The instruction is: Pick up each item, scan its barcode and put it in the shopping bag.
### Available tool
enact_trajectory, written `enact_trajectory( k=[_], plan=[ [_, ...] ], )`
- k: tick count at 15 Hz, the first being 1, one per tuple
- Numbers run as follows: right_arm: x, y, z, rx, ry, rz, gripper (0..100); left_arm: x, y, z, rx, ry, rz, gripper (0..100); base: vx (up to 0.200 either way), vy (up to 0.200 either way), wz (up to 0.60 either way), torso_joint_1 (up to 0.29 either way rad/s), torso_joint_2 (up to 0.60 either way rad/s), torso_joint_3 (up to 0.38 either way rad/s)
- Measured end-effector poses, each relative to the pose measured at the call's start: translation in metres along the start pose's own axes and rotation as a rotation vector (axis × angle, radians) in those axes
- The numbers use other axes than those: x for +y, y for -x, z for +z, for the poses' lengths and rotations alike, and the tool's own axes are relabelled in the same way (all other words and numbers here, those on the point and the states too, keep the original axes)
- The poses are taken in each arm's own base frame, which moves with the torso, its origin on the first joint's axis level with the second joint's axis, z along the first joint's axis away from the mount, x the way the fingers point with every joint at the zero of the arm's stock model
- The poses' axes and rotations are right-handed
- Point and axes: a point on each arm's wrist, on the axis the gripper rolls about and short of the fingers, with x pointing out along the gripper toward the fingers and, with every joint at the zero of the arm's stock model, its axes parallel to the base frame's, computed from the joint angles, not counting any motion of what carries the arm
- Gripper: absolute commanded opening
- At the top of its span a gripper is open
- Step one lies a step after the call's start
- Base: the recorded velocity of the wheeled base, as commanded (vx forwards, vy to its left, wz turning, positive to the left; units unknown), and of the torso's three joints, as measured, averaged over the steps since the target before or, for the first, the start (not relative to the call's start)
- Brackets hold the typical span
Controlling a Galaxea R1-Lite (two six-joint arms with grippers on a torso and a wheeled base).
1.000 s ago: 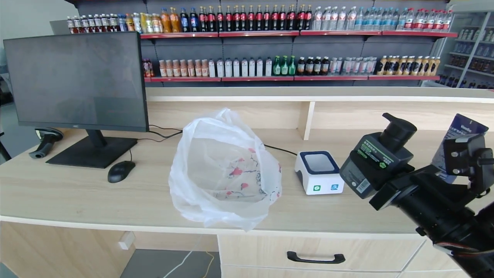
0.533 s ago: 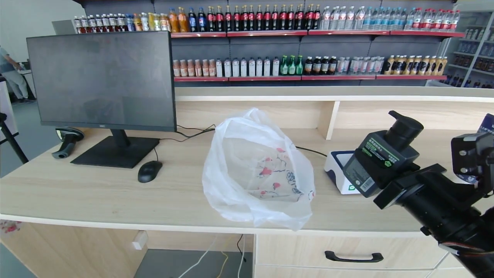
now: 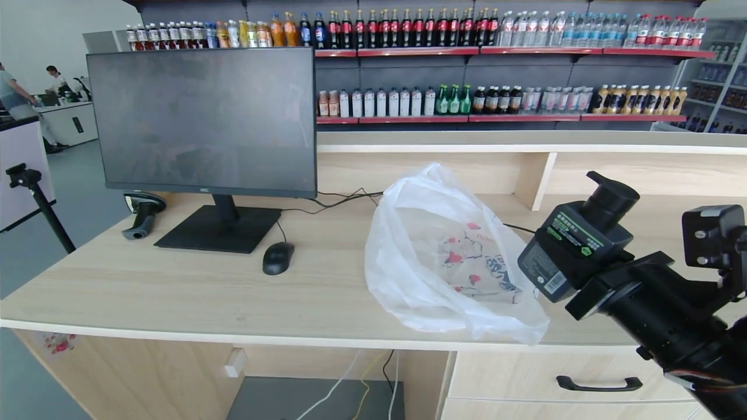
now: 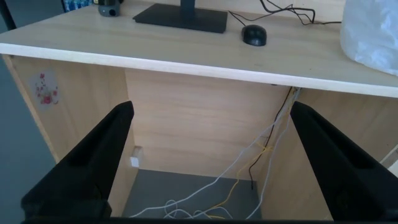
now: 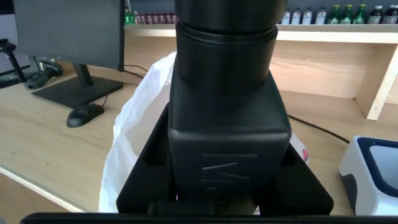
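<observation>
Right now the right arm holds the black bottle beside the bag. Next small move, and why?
Probably ease the right gripper left, carrying the black bottle over the shopping bag. Its fingers are shut on the bottle, held above the counter just right of the bag, with the scanner off to the side. Whether it was scanned cannot be told.

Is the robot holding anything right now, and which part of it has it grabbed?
Yes. The right tool grips a black square bottle by the sides of its lower body, cap pointing away. The left tool is open and empty.
</observation>
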Motion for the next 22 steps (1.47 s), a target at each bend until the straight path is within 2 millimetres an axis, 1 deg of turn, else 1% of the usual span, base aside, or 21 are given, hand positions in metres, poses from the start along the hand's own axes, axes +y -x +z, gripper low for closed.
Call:
enact_trajectory(
  k=[6,11,15,22],
  plan=[
    [0.0,-0.002,0.001,-0.004,-0.007,0.001,0,0.0,0.0,0.0,0.0,-0.001,0.0,100,0.2,0.0,0.0,0.002,0.0,0.002],
    [0.001,-0.004,0.0,-0.004,-0.008,0.001,0,0.0,0.0,0.0,0.002,-0.001,0.0,100,0.0,0.0,0.0,0.0,0.0,0.0],
    [0.0,-0.012,0.0,-0.012,-0.014,-0.006,0,0.0,0.0,0.0,-0.001,-0.011,0.0,100,0.0,0.0,0.0,0.0,0.0,0.0],
    [0.0,-0.025,-0.015,0.037,-0.004,-0.015,0,0.0,0.0,0.0,-0.001,-0.011,0.0,100,0.0,0.0,0.0,0.0,0.0,0.0]
  ],
)
